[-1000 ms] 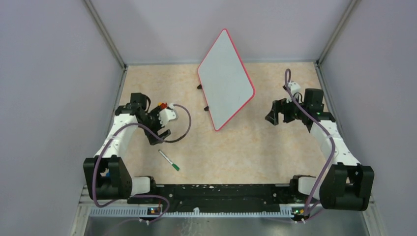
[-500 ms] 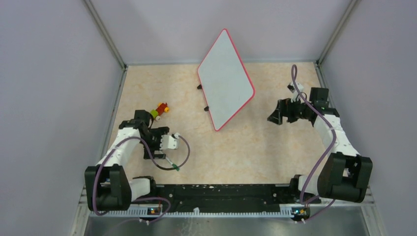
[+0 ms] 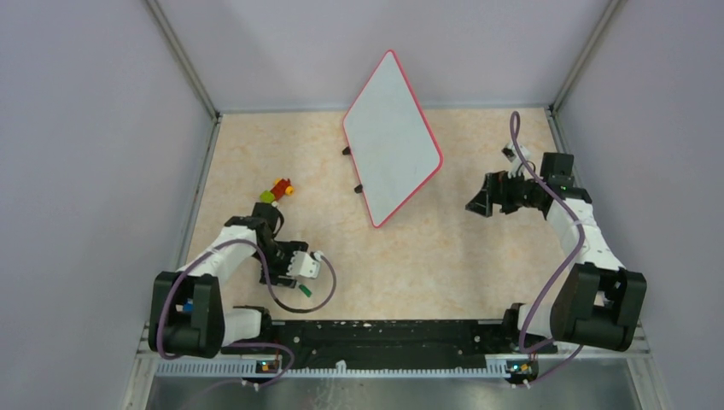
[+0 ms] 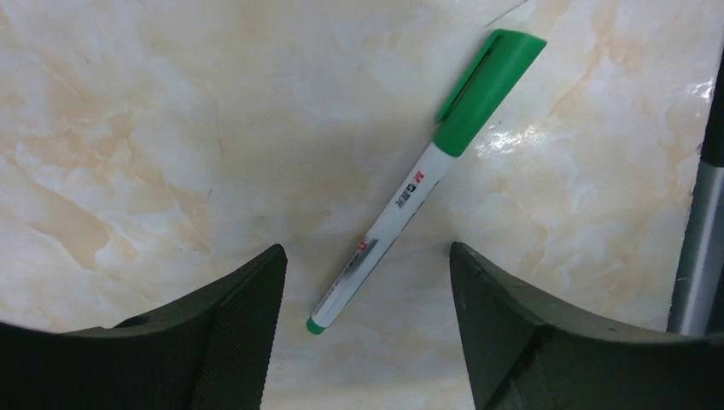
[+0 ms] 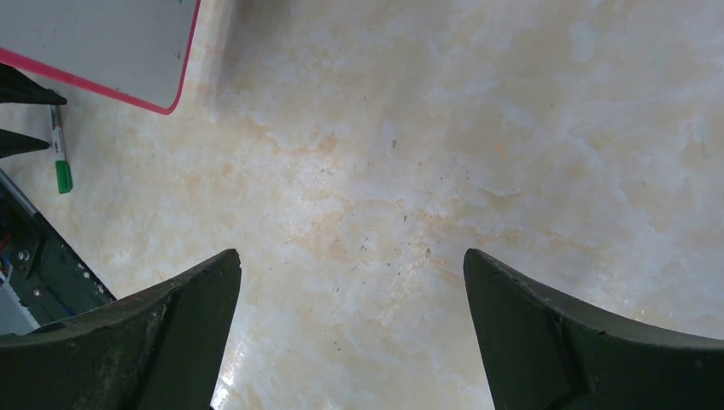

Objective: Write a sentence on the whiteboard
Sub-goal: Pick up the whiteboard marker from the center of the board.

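edges: table (image 3: 427,256) boxed in by grey walls (image 3: 85,171) on the left, right and far sides; black rail (image 3: 384,331) runs along the near edge.
open room: bare marbled surface from the whiteboard's near corner down to the rail, between the two arms. Right half of the table carries nothing but the right arm and part of the whiteboard.
whiteboard (image 3: 393,137): far centre, propped up on small black feet and turned diamond-wise, with a thin red rim. Its far corner rises against the back wall and its near corner points toward the rail.
left gripper (image 4: 367,256): near-left, close to the rail, hanging over the marker (image 4: 410,192). Jaws open, gripping nothing.
marker: flat on the table, white barrel, green cap. In the left wrist view the tail end sits between the fingers (image 4: 213,342), closer to the one on that view's left, and touches neither. The capped end slants away to the upper right, outside the jaws.
right gripper (image 5: 350,265): right side, near the wall, jaws wide with only bare table between them.
board vs jaws: well apart from the left gripper. Its right corner faces the right gripper with a gap, and that corner shows at the top left of the right wrist view.
blocks (image 3: 278,190): small red, yellow and green cluster, far side of the left arm, apart from the board.
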Robot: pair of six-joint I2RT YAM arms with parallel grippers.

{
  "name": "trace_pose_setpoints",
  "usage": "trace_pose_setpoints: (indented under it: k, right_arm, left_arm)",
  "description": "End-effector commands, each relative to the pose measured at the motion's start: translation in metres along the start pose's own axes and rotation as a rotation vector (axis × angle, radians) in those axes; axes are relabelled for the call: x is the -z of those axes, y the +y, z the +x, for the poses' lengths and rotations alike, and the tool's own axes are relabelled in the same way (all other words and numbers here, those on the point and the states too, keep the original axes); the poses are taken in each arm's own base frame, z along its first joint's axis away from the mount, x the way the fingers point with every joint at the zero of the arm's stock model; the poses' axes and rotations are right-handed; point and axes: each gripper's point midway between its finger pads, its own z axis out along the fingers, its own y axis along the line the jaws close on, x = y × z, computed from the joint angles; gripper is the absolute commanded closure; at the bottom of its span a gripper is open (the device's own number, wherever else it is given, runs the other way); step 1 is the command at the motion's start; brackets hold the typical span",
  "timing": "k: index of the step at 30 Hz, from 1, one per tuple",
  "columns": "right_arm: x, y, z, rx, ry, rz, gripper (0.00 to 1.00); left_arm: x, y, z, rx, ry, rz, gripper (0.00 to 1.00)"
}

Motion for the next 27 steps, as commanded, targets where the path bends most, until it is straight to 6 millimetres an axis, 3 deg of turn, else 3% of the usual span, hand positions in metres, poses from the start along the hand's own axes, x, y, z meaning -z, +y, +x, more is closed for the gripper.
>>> trace_pose_setpoints:
  k: [1,8,14,17,21,27]
  right_arm:
    - [0.006,0.001,-0.024,0.06,-0.05,-0.006,0.01]
    - [0.006,0.0,-0.024,0.056,-0.048,-0.001,0.01]
    - [0.007,0.008,-0.025,0.059,-0.062,-0.036,0.01]
    - [0.007,0.012,-0.026,0.057,-0.074,-0.056,0.01]
    - [0.007,0.022,-0.028,0.048,-0.086,-0.11,0.02]
    - [0.011,0.052,-0.025,-0.009,-0.094,-0.273,0.04]
  left_arm:
    - [-0.014,-0.014,-0.007,-0.039,-0.021,0.046,0.29]
    - [-0.029,-0.013,-0.046,0.007,-0.1,0.086,0.68]
    - [-0.028,0.011,-0.109,0.043,-0.233,0.076,0.93]
    - [-0.024,0.018,-0.141,0.047,-0.297,0.068,0.99]
    - [-0.017,0.024,-0.177,0.108,-0.349,0.095,1.0]
    - [-0.004,0.036,-0.224,0.221,-0.439,0.095,1.0]
